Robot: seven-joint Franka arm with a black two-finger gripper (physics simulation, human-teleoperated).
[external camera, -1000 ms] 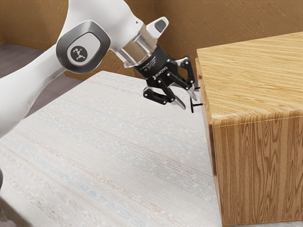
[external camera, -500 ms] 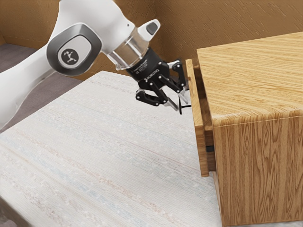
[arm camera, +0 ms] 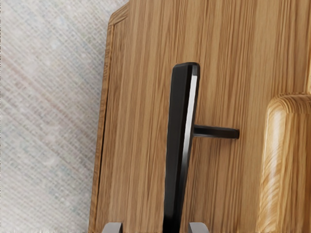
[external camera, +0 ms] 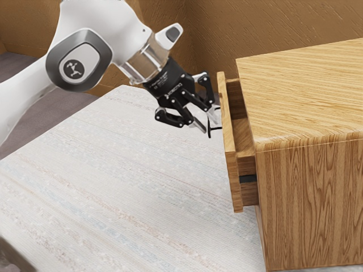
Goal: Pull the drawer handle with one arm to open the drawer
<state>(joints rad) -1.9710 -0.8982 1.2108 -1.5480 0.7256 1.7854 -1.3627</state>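
- My jaws stand open. The drawer handle (external camera: 211,131) sits between my two fingers, but they do not clamp it.
- In the wrist view, the tip of one finger (arm camera: 198,227) lies just beside the black bar of the handle (arm camera: 179,145). The other tip (arm camera: 112,227) stands clear of the bar, with bare wood showing in the gap.
- The handle is a slim black bar held off the drawer front (arm camera: 141,97) by a short black post (arm camera: 216,132).
- In the exterior view, the drawer (external camera: 229,147) is pulled partway out of the wooden cabinet (external camera: 306,113). Its front panel stands away from the cabinet's face, and its side wall (external camera: 244,141) and open top are in sight.
- A dark strip (external camera: 247,178) shows along the drawer's side, where it leaves the cabinet.
- The cabinet stands on the pale, woven-looking bench (external camera: 113,181) at the exterior view's right.
- My white arm (external camera: 79,62) comes in from the exterior view's upper left, with the hand tilted down toward the drawer front.
- A wood-panelled wall (external camera: 255,28) rises behind the cabinet and the bench.
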